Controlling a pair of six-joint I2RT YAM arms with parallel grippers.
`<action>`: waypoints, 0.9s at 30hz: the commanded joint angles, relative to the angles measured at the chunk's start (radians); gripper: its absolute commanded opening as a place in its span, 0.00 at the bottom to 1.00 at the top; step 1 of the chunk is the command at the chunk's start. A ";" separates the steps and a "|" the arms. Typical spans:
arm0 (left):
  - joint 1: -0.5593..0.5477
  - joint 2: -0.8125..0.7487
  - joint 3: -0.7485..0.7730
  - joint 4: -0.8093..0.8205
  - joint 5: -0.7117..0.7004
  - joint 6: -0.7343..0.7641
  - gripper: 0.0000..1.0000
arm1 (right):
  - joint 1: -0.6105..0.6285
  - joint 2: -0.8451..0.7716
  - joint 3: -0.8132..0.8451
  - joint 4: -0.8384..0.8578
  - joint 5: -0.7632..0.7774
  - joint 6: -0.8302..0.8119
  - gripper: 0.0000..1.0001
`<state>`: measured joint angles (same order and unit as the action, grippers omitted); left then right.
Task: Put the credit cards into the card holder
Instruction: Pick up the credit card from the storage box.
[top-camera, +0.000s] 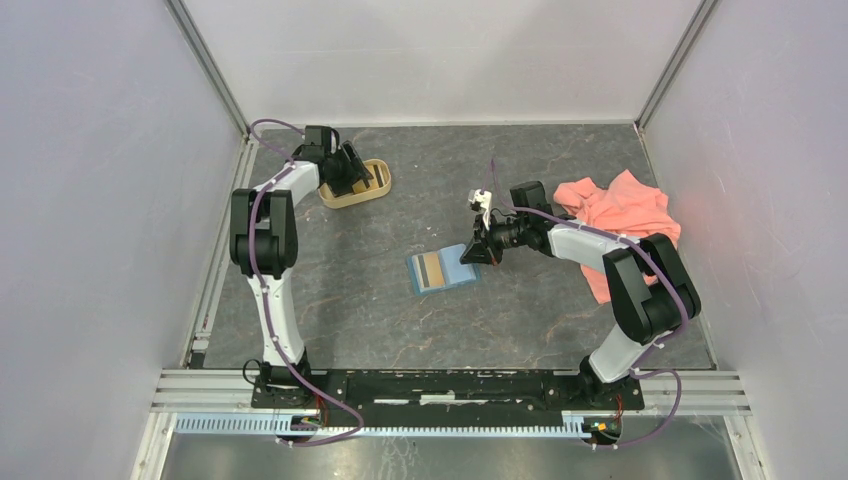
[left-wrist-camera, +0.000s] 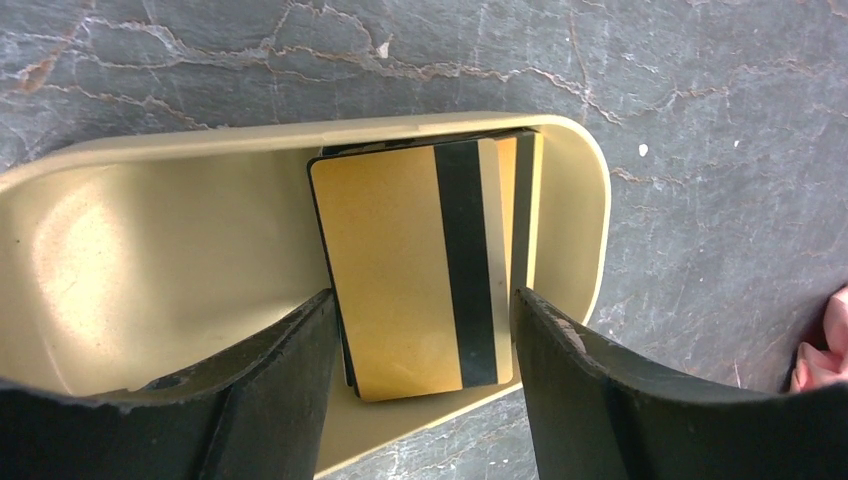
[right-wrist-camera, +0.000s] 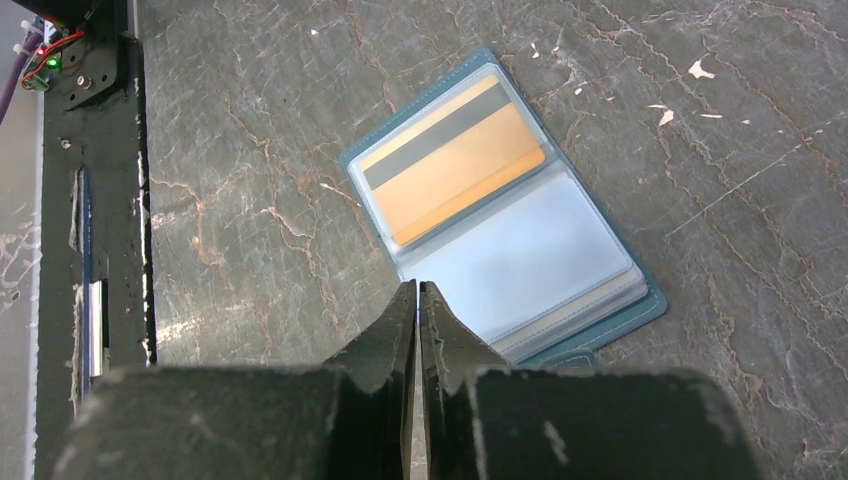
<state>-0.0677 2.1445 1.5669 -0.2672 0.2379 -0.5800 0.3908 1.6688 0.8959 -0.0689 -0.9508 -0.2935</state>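
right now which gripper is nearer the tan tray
Left. The left gripper straddles the gold cards inside the tan tray; the right gripper is at the card holder.

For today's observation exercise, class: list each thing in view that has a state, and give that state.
card holder, open flat, one gold card pocketed.
credit cards, stacked in tray.
left tool, astride the stack, grip unclear.
right tool, shut, at holder's edge.
cloth, crumpled.

My table (top-camera: 330, 300): dark gray, looks like stone | far on my left: a tan tray (top-camera: 382, 180) sits on it | middle: the blue card holder (top-camera: 450, 275) lies open and flat | my right: a pink cloth (top-camera: 620, 210), crumpled, maybe reaching the table edge
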 joint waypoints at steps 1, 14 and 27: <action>-0.003 0.011 0.052 -0.033 -0.024 0.034 0.70 | 0.002 -0.009 0.037 0.007 -0.028 -0.012 0.08; 0.006 -0.041 0.050 -0.050 -0.027 0.047 0.60 | 0.002 -0.013 0.036 0.005 -0.029 -0.013 0.08; 0.066 -0.123 -0.009 0.000 0.110 0.002 0.60 | 0.002 -0.017 0.036 0.004 -0.031 -0.015 0.08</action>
<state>-0.0143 2.0991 1.5723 -0.3077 0.2722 -0.5686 0.3908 1.6688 0.8974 -0.0704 -0.9649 -0.2943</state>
